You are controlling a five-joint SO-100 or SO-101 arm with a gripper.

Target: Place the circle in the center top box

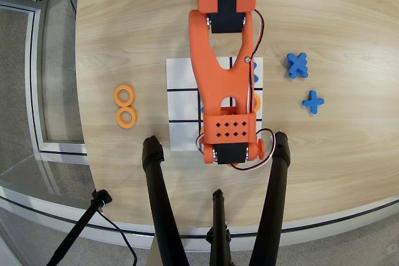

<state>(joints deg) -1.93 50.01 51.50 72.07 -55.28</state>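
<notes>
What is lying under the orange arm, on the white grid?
The arm covers the grid's middle and right columns. Only slivers of a blue cross and an orange ring show; the gripper's jaws are hidden.

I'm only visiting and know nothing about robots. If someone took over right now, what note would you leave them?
Gripper: over the grid's lower edge in the overhead view. The arm hides its jaws, so I cannot tell its grip.
Two spare orange rings lie on the table left of the grid. A third ring peeks out in the right column.
Middle column hidden: placement unconfirmed.
Left: check, then place.
</notes>
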